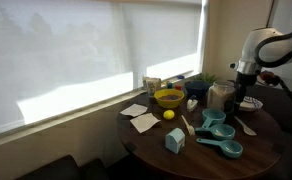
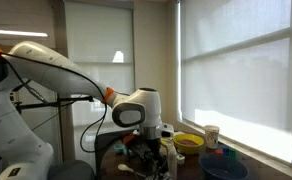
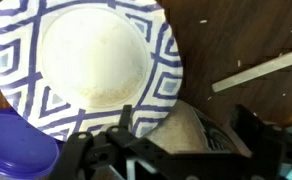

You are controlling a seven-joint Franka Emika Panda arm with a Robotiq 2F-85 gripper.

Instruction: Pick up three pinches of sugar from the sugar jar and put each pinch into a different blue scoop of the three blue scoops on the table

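In the wrist view the sugar jar [image 3: 201, 140] lies low in the picture, between my fingers, and shows pale beige sugar [image 3: 166, 130]. My gripper [image 3: 171, 150] is open, one finger on each side of the jar. In an exterior view the gripper [image 1: 244, 82] hangs just beside and above the translucent jar [image 1: 221, 95] at the back of the round table. The three blue scoops [image 1: 214, 117] [image 1: 221, 131] [image 1: 229, 149] lie in a row in front of the jar. In the other exterior view my arm partly hides the jar, and the gripper [image 2: 152, 150] is low over the table.
A blue-and-white patterned plate [image 3: 86, 60], a purple-blue lid [image 3: 21, 150] and a white spoon [image 3: 261, 68] lie by the jar. A yellow bowl [image 1: 169, 98], a lemon [image 1: 169, 114], white napkins [image 1: 142, 121] and a pale-blue carton box [image 1: 175, 140] are on the table.
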